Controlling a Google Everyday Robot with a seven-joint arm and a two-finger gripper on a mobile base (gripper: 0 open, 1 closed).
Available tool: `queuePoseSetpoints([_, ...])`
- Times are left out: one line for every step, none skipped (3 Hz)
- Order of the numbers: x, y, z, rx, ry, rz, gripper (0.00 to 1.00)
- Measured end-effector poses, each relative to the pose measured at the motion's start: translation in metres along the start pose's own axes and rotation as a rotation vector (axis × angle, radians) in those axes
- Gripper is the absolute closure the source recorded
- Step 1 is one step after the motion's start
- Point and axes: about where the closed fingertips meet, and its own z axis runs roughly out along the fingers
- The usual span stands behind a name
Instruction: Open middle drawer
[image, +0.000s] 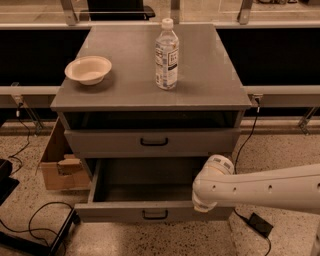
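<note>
- Below the cabinet's (210, 75) uppermost drawer (110, 142), the middle drawer (125, 212) stands pulled well out. Its plain grey inside shows, and its front sits clear forward of the cabinet's face.
- At the cabinet's right front corner, the gripper (202, 200) sits at the end of the white arm (270, 187), against the drawer's right end near its front. It is turned away behind the wrist, so I cannot tell whether it is open or closed, or whether it has hold of anything.
- The opening looks nearly or fully done. Any travel left should run straight out from the cabinet's face and level, because force at one end could skew the drawer on its runners.
- The small black handle (155, 214) at the front's centre is free, and it would give a truer pull.
- On the cabinet's top stand a bowl (88, 69) and an upright bottle (166, 55). Ease off before the stop, since a jolt could rock the bottle.
- When leaving, back away to the cabinet's right without snagging the drawer front.
</note>
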Motion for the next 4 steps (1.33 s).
queuePoseSetpoints([0.0003,0.0008,0.0008,-0.002,0.001,0.0,0.59])
queuePoseSetpoints([0.0004,0.0011,0.0007,-0.003,0.001,0.0,0.36])
queuePoseSetpoints([0.0004,0.0011,0.0008,-0.003,0.001,-0.001,0.13])
queuePoseSetpoints([0.0007,0.0019,0.0015,-0.005,0.002,-0.001,0.0])
